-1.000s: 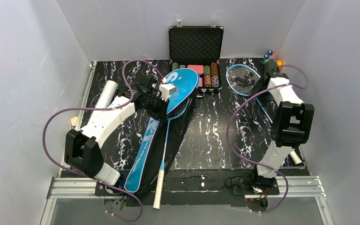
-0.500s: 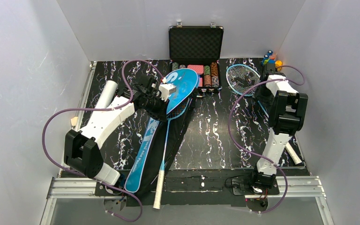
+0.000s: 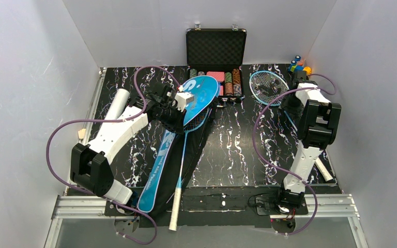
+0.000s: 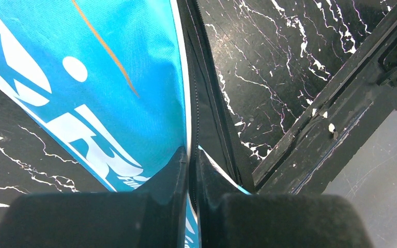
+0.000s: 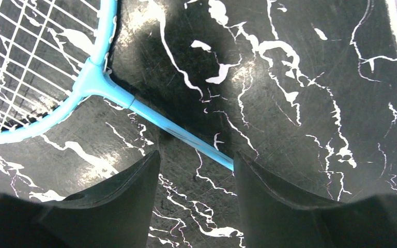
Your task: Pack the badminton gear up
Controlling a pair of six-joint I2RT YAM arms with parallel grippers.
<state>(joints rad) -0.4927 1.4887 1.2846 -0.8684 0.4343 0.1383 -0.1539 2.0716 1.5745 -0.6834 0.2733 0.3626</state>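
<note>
1. The right arm has folded in on itself over the last second. Its right claw (image 5: 196, 160) has come down over the second racket (image 3: 266, 87), whose head lies just right of the black case of poker chips (image 3: 216, 46).
2. The right claw's jaws stand wide, one on each side of that racket's thin blue shaft, just below the throat. They are not yet closed on it, so I judge a pick-up is being lined up.
3. The left arm has not moved. Its left claw (image 4: 192, 155) stays pinched tight on the edge of the blue bag (image 3: 199, 93), which runs from in front of the case's left corner down to the near edge of the tabletop (image 3: 238, 150).
4. The first racket (image 3: 182, 155) already lies along the opened bag in front of the case, its white handle sticking out past the bag's near end. So the task looks partly done: one racket roughly placed, one about to be fetched.
5. The white tube (image 3: 115, 106) lies well left of the case, untouched.
6. Hard to make out:
   - From overhead, the right arm covers its own claw and most of the second racket's shaft.
   - The left wrist view is too close to show how far the bag gapes.
   - A small pale thing far left of the case may be the shuttlecock, but it is too small to tell.
</note>
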